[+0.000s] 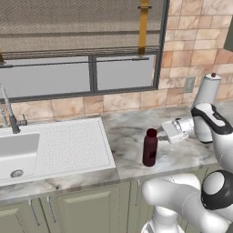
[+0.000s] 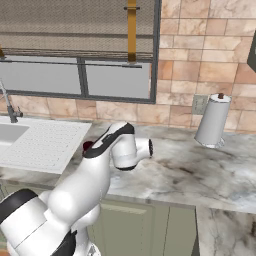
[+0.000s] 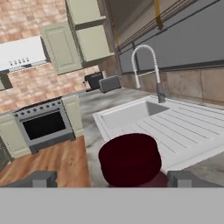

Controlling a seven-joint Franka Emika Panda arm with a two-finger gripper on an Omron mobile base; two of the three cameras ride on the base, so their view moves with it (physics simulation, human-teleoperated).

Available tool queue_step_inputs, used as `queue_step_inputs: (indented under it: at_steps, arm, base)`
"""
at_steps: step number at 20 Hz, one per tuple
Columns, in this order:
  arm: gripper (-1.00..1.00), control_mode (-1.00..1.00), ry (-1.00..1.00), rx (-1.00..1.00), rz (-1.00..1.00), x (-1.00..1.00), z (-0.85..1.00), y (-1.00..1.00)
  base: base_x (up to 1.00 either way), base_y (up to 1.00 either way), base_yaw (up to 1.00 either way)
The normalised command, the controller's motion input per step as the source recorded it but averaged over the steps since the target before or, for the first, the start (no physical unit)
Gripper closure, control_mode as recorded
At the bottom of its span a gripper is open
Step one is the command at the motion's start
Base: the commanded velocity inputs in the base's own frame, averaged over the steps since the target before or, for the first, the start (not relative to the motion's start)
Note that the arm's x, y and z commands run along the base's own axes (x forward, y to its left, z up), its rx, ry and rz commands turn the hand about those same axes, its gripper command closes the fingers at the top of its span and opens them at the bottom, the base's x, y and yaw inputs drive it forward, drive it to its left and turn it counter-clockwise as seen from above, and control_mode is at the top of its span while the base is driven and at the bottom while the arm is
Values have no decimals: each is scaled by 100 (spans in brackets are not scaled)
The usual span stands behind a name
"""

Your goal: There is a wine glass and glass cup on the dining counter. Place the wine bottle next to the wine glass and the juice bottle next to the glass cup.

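Dark red cylindrical juice bottle (image 1: 150, 148) stands on veined marble between the spread pincer (image 3: 112, 178).

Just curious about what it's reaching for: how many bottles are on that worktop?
1. A juice bottle stands on the marble worktop just right of the sink's draining board, with the open gripper beside its cap. The arm may hide others.
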Motion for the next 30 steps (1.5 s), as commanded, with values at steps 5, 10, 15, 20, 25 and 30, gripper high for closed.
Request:
queue_step_inputs:
  at_steps: [5,10,15,20,25,30]
  arm:
    - [-100,-100,0,0,0,13,0,1]
    - [-100,-100,0,0,0,16,0,0]
    - [-100,-100,0,0,0,17,0,0]
    - [-100,-100,0,0,0,1,-5,3]
    - [-100,-100,0,0,0,3,-10,2]
    - [-100,-100,0,0,0,-3,-8,9]
  base:
    - [0,0,0]
    - [0,0,0]
    - [0,0,0]
    - [0,0,0]
    - [0,0,0]
    - [0,0,0]
